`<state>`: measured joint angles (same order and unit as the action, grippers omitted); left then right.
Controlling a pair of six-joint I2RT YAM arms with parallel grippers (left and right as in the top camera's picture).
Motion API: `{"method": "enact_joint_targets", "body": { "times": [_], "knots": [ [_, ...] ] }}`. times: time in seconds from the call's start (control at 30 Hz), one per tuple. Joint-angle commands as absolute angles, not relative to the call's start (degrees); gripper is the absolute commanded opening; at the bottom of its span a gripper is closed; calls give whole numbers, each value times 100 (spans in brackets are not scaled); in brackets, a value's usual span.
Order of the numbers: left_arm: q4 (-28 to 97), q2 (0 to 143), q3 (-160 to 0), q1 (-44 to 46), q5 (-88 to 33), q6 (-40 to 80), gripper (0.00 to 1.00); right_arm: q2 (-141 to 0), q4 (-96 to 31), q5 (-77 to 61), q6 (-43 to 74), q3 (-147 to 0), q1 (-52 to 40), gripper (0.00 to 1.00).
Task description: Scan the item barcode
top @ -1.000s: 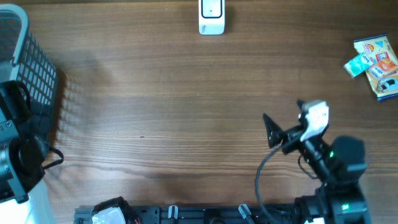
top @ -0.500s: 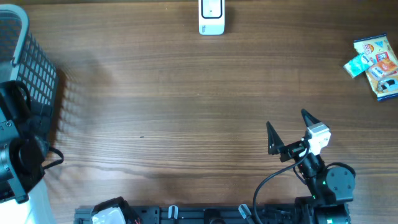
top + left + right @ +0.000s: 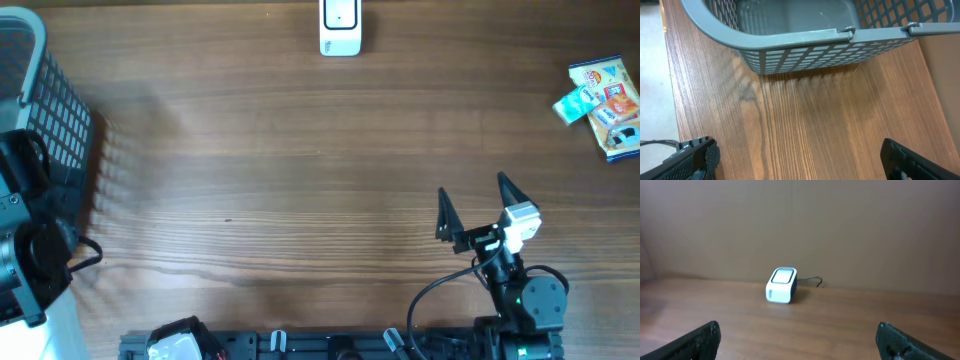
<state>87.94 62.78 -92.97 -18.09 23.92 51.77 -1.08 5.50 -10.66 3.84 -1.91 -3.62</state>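
Overhead, we see the snack packets [image 3: 605,105] lying far right of the white scanner [image 3: 340,28], touched by neither arm. Our right gripper [image 3: 472,190] hangs well apart from the scanner, jaws wide and empty. Our left gripper [image 3: 802,160], far left of it by the basket [image 3: 790,40], gapes wide too.

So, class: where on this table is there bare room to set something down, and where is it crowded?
The widest free patch is the middle of the table, bordered by the basket, the scanner and the open right gripper. Bare wood also lies between scanner and snack packets. Crowded: the left edge, and the near right corner.
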Motion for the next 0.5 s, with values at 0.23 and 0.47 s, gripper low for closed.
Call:
{"method": "enact_joint_targets", "body": {
  "times": [0.23, 0.47],
  "knots": [
    [8801, 6278, -9334, -1839, 2379, 5124, 100, -19, 582, -854, 449, -27, 145, 100],
    [8801, 6278, -9334, -1839, 2379, 5124, 100, -19, 32, -532, 598, -27, 283, 100]
  ]
}}
